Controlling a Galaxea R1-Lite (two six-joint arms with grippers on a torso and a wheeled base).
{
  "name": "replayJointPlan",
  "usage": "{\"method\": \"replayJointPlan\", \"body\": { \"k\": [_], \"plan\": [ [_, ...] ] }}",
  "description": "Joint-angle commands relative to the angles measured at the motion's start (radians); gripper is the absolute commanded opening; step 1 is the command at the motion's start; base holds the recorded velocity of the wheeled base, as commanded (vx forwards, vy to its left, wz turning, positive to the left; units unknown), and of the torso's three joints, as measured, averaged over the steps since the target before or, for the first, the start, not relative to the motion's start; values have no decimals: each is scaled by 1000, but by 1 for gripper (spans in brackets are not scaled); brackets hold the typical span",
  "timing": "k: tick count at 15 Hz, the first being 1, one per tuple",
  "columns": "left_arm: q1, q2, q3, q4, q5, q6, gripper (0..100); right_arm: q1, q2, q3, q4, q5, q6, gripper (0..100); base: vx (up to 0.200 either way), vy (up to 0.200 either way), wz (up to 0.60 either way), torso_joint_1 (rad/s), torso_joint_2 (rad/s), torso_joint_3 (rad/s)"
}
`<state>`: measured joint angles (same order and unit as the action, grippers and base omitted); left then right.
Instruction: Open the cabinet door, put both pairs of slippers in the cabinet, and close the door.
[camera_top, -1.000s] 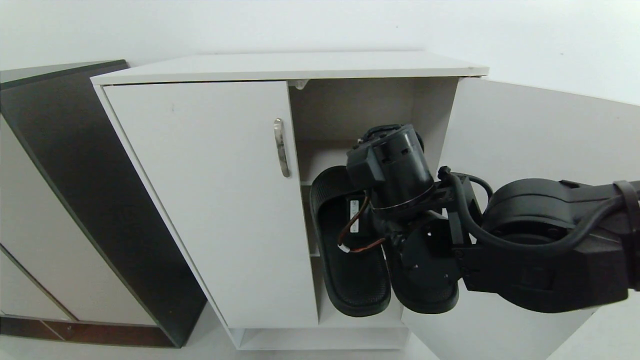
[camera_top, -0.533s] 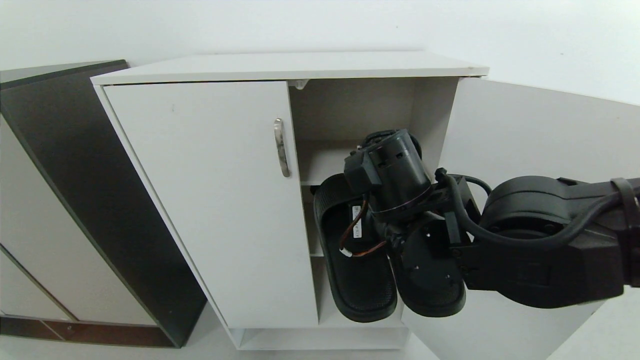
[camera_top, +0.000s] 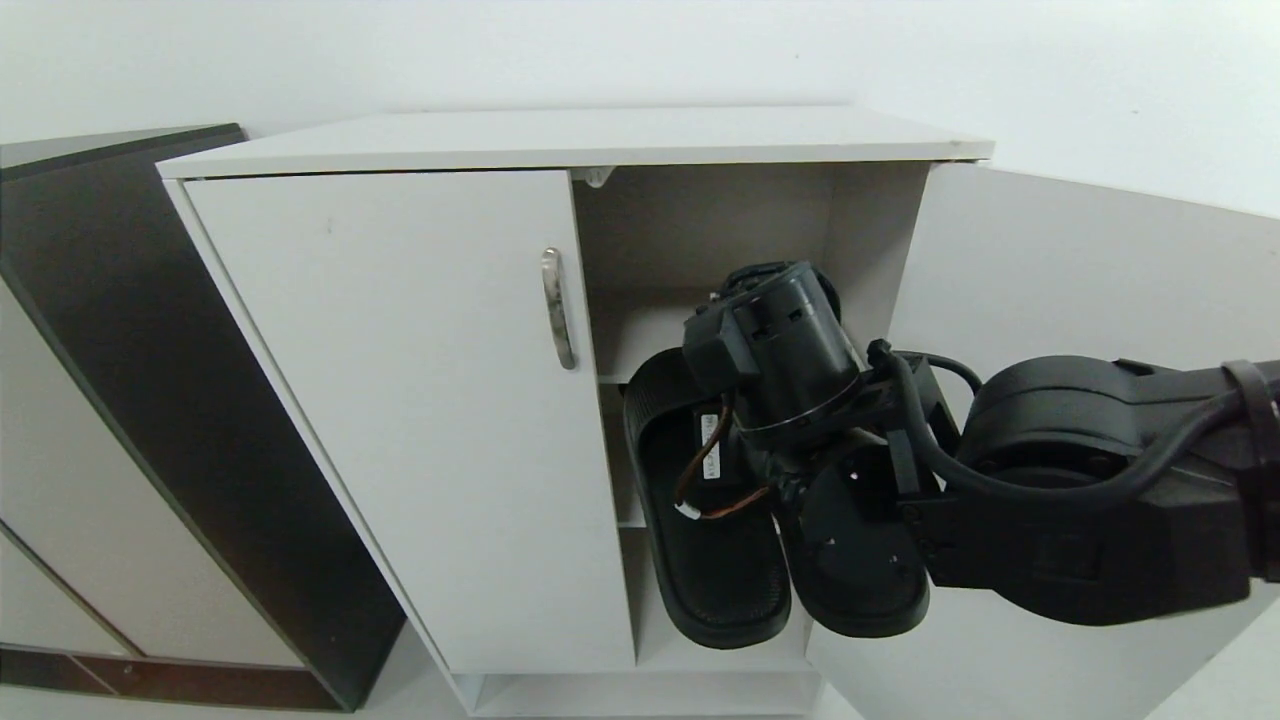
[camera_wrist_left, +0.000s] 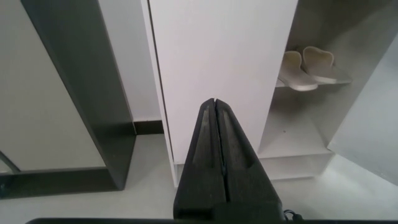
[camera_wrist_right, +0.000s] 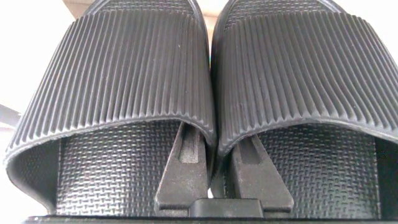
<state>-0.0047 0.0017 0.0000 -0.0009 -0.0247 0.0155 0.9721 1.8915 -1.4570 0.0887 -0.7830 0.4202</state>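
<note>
My right tool (camera_wrist_right: 216, 149) gripped two black slippers (camera_top: 730, 570) together at the open right side of the cabinet (camera_top: 560, 135); two pale slippers (camera_wrist_left: 309, 67) sat inside it. My left tool (camera_wrist_left: 214, 107) was closed.

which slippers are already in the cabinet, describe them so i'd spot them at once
Find the white cabinet, its right door swung open. Inside, above the bottom compartment, sits a pale beige pair of slippers, side by side. Unlike the black ribbed slippers held by the right tool, these are light and rest inside the cabinet.
</note>
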Motion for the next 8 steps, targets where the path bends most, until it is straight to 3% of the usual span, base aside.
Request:
{"method": "replayJointPlan", "body": {
  "k": [1, 8],
  "plan": [
    [0, 0, 0, -1, 0, 0, 0, -1, 0, 0, 0, -1, 0, 0, 200, 0, 0, 2, 2, 2],
    [0, 0, 0, -1, 0, 0, 0, -9, 21, 0, -3, 1, 2, 0, 200, 0, 0, 3, 1, 4]
  ]
}}
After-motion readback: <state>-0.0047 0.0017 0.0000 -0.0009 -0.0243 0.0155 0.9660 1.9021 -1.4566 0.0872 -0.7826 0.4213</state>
